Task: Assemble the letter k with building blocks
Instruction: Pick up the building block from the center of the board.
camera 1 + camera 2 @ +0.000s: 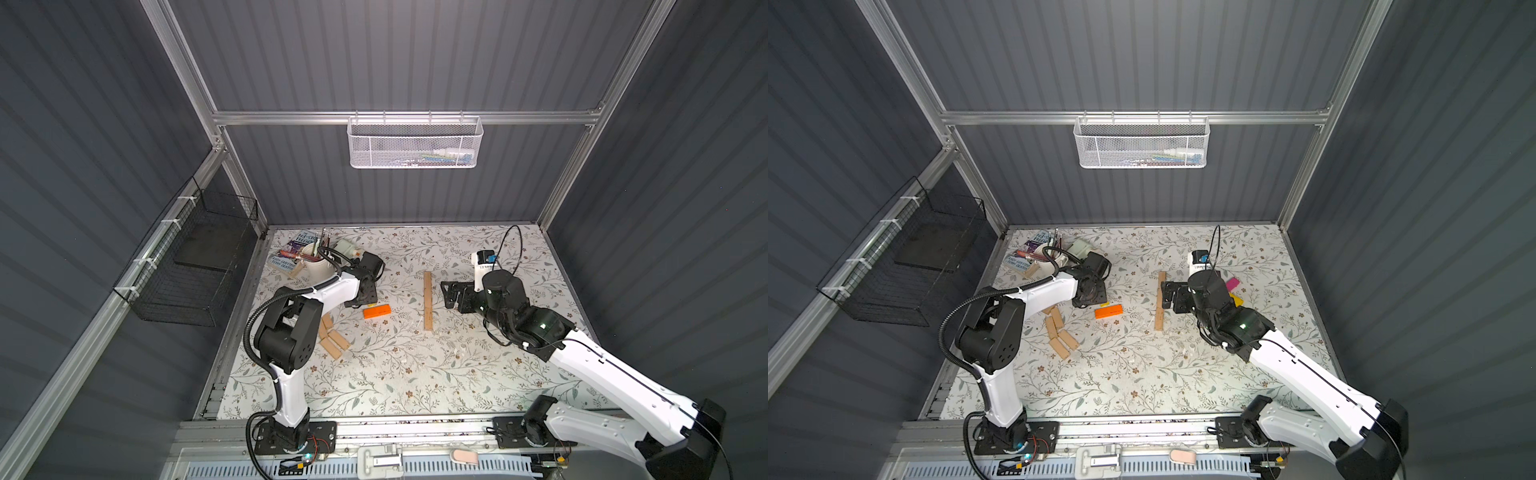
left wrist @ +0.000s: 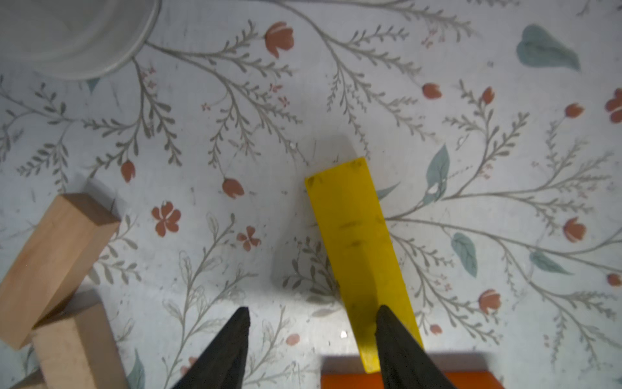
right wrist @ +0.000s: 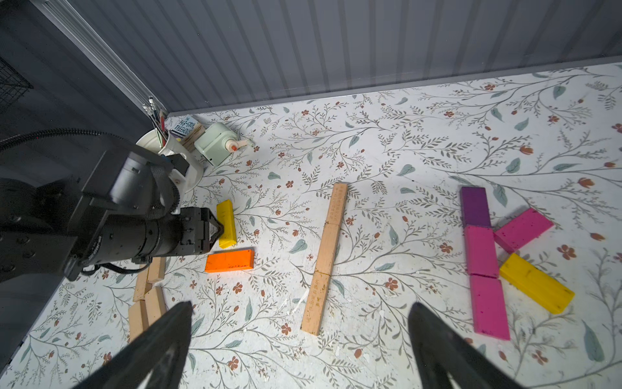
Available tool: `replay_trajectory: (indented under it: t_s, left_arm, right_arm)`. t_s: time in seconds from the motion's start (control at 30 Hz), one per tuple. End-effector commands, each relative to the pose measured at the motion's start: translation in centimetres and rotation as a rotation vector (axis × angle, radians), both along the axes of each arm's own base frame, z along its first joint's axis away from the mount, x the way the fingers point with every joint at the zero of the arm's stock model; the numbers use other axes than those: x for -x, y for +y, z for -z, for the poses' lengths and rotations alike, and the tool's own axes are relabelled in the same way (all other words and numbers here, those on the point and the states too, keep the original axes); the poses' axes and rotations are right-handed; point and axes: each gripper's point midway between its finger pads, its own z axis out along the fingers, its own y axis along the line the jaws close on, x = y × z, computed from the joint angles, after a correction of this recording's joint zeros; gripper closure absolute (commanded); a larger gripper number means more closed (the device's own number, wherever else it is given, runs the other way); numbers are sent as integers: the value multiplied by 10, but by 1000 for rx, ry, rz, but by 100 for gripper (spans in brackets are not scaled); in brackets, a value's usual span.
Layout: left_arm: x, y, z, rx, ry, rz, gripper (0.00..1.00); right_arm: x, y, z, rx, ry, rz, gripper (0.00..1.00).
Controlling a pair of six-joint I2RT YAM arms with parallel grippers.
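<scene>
The left end effector (image 2: 312,309) is standing with its fingers apart. One finger (image 2: 390,336) is lying across the near end of a yellow block (image 2: 353,235), and the other is standing clear of it, with bare surface (image 2: 336,84) between them. The yellow block is lying flat on the left arm's side of the tan row (image 3: 326,256), three tan blocks lying end to end. An orange block (image 3: 230,261) is lying flat just beside the yellow block, and a tan pile (image 3: 148,296) is sitting farther from the tan row on that same side.

The right end effector (image 3: 301,304) is hanging just beside the tan row, spread wide and gripping nothing. On the right arm's side, well apart from the tan row, a purple block (image 3: 474,207) and two pink blocks (image 3: 481,251) are lying end to end. A third pink block (image 3: 523,229) and a second yellow block (image 3: 535,283) are angling off them.
</scene>
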Motion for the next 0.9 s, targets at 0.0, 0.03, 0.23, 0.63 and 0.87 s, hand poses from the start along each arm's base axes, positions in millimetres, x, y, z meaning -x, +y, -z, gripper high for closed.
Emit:
replay_trajectory:
  t_s: [0.0,0.03,0.23,0.63,0.87]
  left_arm:
    - [-5,-10,7,39,18,42,40]
    - [-5,-12,7,47,13,51,41]
    - [-9,-16,5,69,2,54,40]
    - [-15,-16,14,52,33,32,53]
    - [-10,-17,5,77,20,42,76]
  right_arm:
    - [1,-2,1,21,2,-8,1]
    - [1,-2,1,22,2,-8,1]
    - [-1,0,1,30,5,-16,1]
    - [0,0,1,31,20,-17,1]
    - [0,-3,0,30,18,2,1]
